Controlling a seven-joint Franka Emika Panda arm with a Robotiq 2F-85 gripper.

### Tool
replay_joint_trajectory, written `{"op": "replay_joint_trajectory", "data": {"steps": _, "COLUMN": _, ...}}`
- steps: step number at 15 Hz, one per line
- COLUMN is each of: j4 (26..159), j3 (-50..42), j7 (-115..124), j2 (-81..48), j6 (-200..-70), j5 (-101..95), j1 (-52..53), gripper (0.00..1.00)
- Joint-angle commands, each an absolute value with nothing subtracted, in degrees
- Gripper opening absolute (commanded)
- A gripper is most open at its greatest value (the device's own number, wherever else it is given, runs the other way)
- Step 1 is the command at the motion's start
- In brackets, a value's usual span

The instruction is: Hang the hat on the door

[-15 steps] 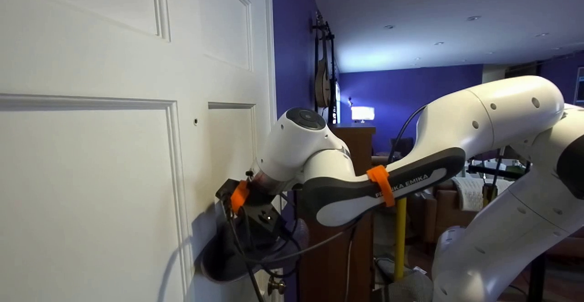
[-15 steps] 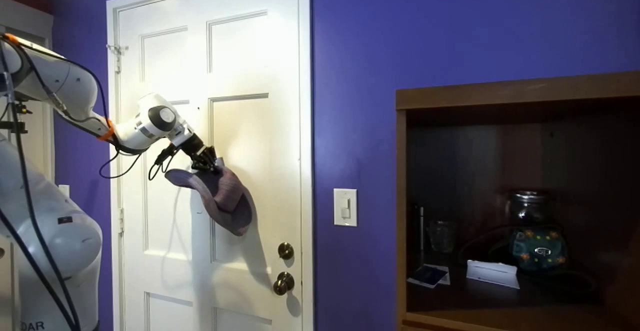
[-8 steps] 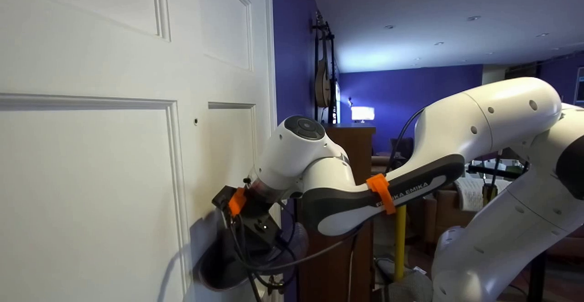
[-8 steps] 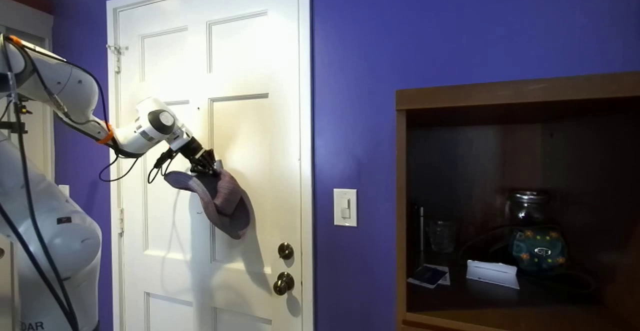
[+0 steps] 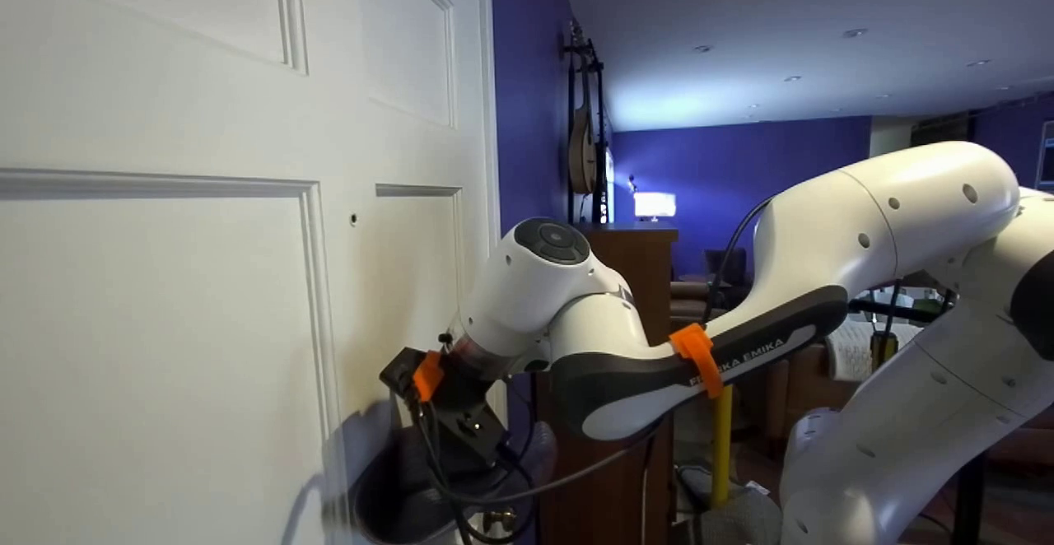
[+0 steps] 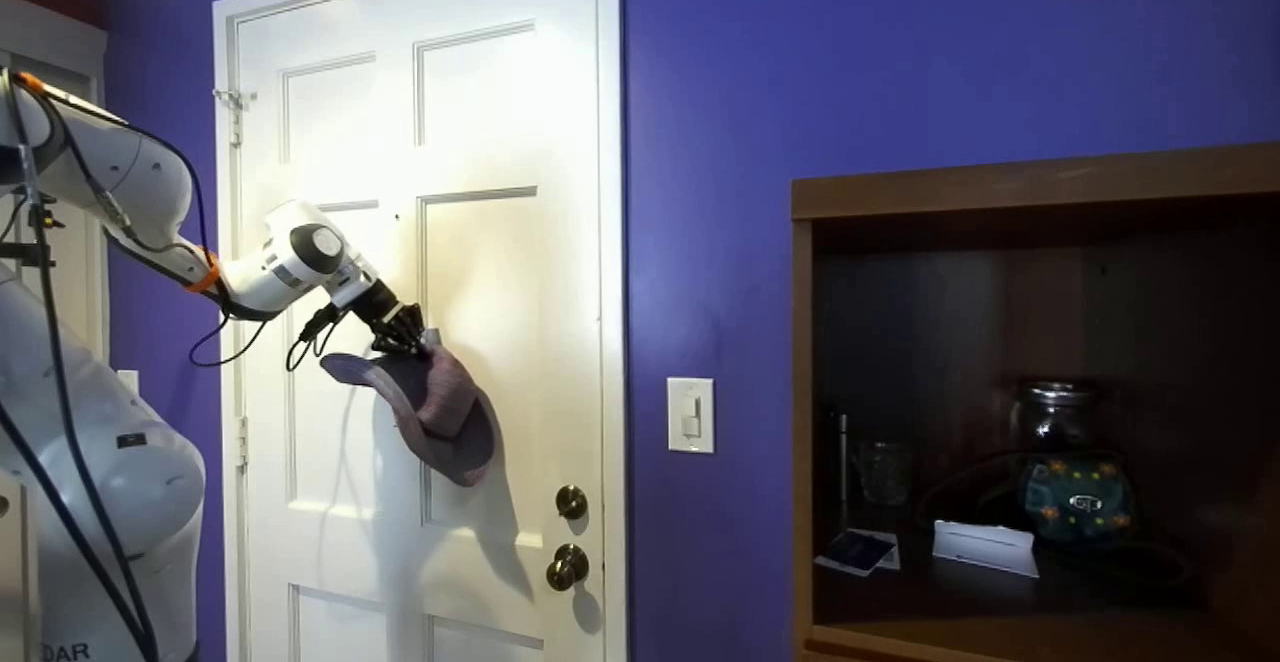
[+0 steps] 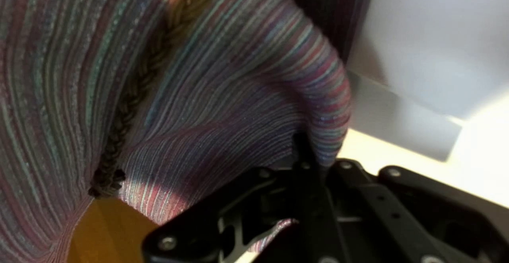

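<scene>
My gripper (image 6: 412,337) is shut on a fold of the hat (image 6: 445,407), just in front of the white door (image 6: 500,272). From the grip the hat droops with its wide brim spread, and its shadow falls on the door panel. Whether it touches the door I cannot tell. Striped grey-pink cloth of the hat (image 7: 238,108) fills much of the wrist view, pinched at the fingertips of the gripper (image 7: 320,163). A braided band crosses it. In an exterior view the camera mount and cables cover the fingers, and part of the dark hat (image 5: 395,500) shows below them.
Brass knobs (image 6: 568,567) sit low on the door's right side, below and right of the hat. A light switch (image 6: 690,414) is on the purple wall (image 6: 720,242). The wooden cabinet (image 6: 1040,182) stands at the right. Loose cables (image 5: 568,475) hang by the wrist.
The arm has come down a little, carrying the hat lower along the door. In an exterior view gripper and hat have also shifted slightly left. The grip on the hat is unchanged.
</scene>
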State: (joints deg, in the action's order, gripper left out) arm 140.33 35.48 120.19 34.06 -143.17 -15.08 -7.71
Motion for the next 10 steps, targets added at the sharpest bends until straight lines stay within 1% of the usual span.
{"op": "replay_joint_trajectory", "data": {"steps": 1, "j4": 142.80, "j3": 37.76, "j7": 127.50, "j2": 35.57, "j6": -148.29, "j5": -17.54, "j1": -7.71, "gripper": 0.01}}
{"op": "replay_joint_trajectory", "data": {"steps": 5, "j4": 147.28, "j3": 39.48, "j7": 131.28, "j2": 37.02, "j6": -156.82, "j5": -18.38, "j1": -8.16, "gripper": 0.01}}
{"op": "replay_joint_trajectory", "data": {"steps": 10, "j4": 152.93, "j3": 42.44, "j7": 133.79, "j2": 39.34, "j6": -167.81, "j5": -16.78, "j1": -11.42, "gripper": 0.01}}
